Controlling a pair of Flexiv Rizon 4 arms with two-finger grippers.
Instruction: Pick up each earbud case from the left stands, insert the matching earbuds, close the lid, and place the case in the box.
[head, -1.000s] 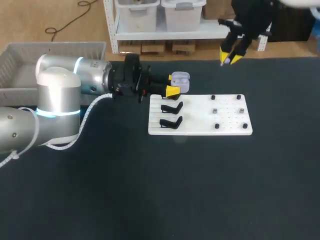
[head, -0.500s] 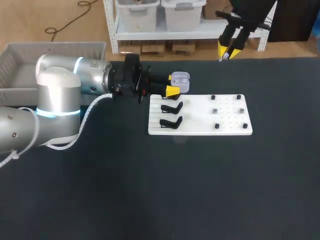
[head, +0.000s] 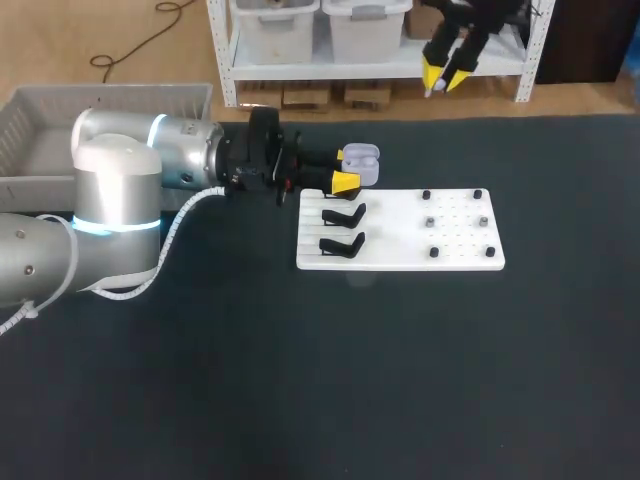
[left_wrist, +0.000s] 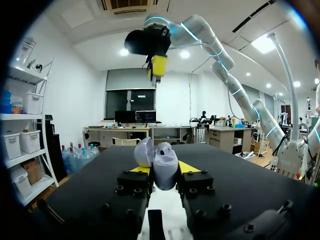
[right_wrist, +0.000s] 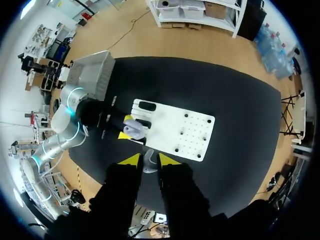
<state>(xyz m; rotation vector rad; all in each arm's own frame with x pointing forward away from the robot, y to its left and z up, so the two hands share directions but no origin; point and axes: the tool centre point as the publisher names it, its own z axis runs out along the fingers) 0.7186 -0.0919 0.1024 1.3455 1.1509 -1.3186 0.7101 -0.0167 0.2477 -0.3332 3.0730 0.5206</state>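
1. A black table (head: 400, 380) carried everything, and a grey plastic crate (head: 40, 120) sat at its far left corner.
2. The silver left arm (head: 110, 200) came in from the left side and lay level over the table, beside the crate.
3. A flat white rectangular board (head: 460, 250) lay near the table's middle. Two empty black stands (head: 345, 214) stood on its left part, and small dark pegs (head: 431, 222) dotted its right part.
4. The left gripper (head: 345, 170) sat at the board's far-left corner. Its yellow-tipped fingers were clamped from both sides on the pale lilac earbud case (head: 360, 165).
5. In the left wrist view the case (left_wrist: 162, 167) stood upright between the fingers of the left gripper (left_wrist: 160, 172), clear of the stands. Its rounded lid (left_wrist: 144, 151) was swung open.
6. The right gripper (head: 441, 77) hung high over the table's far edge, well apart from the case. Its fingers pointed down, nearly together.
7. In the right wrist view, the fingers of the right gripper (right_wrist: 149, 159) pinched a small pale earbud (right_wrist: 148, 165) between their tips.
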